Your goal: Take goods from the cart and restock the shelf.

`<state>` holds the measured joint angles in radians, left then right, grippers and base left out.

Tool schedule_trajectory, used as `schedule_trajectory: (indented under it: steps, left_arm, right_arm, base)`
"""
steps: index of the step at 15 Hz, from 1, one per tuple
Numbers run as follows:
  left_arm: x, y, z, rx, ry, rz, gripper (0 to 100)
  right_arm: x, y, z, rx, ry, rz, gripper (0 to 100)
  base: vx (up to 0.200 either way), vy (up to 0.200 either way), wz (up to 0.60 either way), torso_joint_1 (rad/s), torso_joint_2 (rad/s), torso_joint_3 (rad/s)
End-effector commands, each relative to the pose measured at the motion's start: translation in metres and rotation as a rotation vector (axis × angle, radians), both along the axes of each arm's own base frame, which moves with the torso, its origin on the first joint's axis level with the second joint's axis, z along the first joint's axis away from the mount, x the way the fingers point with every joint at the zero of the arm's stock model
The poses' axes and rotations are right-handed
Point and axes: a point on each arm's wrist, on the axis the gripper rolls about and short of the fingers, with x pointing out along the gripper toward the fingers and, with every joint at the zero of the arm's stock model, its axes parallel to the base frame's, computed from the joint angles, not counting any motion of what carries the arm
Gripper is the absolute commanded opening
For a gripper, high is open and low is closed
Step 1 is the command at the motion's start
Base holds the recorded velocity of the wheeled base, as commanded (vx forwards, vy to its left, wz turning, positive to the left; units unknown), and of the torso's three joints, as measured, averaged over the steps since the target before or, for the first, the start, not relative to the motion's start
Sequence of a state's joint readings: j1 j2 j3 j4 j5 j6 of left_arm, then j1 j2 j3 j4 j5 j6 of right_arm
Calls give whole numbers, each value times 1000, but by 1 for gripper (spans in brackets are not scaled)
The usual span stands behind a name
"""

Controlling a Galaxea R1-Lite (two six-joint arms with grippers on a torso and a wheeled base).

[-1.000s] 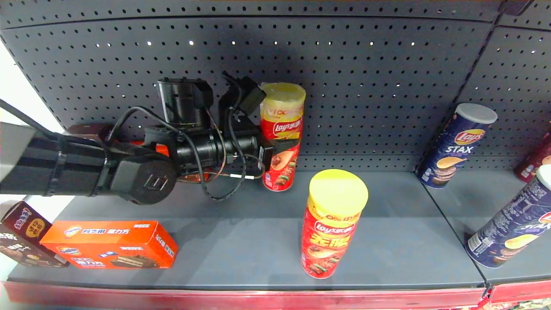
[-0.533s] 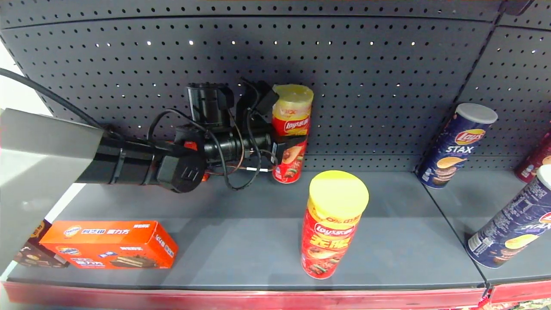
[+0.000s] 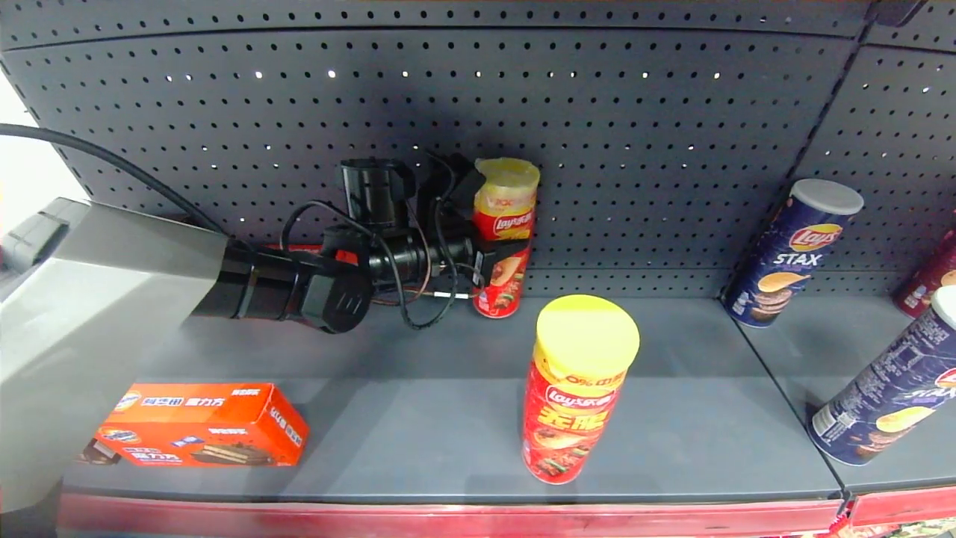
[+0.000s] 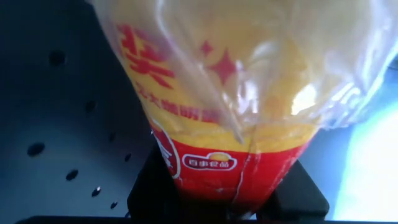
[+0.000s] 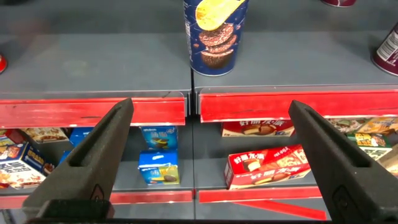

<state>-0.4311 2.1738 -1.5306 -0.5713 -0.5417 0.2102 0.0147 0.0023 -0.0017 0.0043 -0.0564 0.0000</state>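
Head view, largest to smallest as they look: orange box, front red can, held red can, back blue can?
1. Front red can and orange box: alike, both nearest the camera, not ranked.
2. Back blue can.
3. Held red can, farther back, partly hidden by the left end effector.

— What stands behind everything?
— A dark grey pegboard back panel (image 3: 635, 149) spans the upper half of the head view. It has rows of small round holes, and a few near the top glow with light from behind.
— And below it?
— A flat grey shelf (image 3: 418, 418), with a red front strip (image 3: 448, 519) along the bottom of the frame.
— One bay only?
— Two. A dark upright (image 3: 825, 112) slants down at the upper right, and a seam in the board carries on toward the lower right.
— Any daylight?
— There is a bright white patch (image 3: 19, 161) at the far left edge.
— Anything lower?
— The right wrist view shows a lower tier (image 5: 208, 158) with its own red edge (image 5: 149, 198).
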Motion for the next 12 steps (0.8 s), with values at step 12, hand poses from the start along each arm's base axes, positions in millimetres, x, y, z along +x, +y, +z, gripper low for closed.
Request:
schedule_trajectory:
  steps: [12]
  left_arm:
    - [-24,-15,-17,-8,45,-39,0]
  right_arm:
    - [0,0,0,0,4,0,100]
  base:
    - [0,0,0,0,0,0]
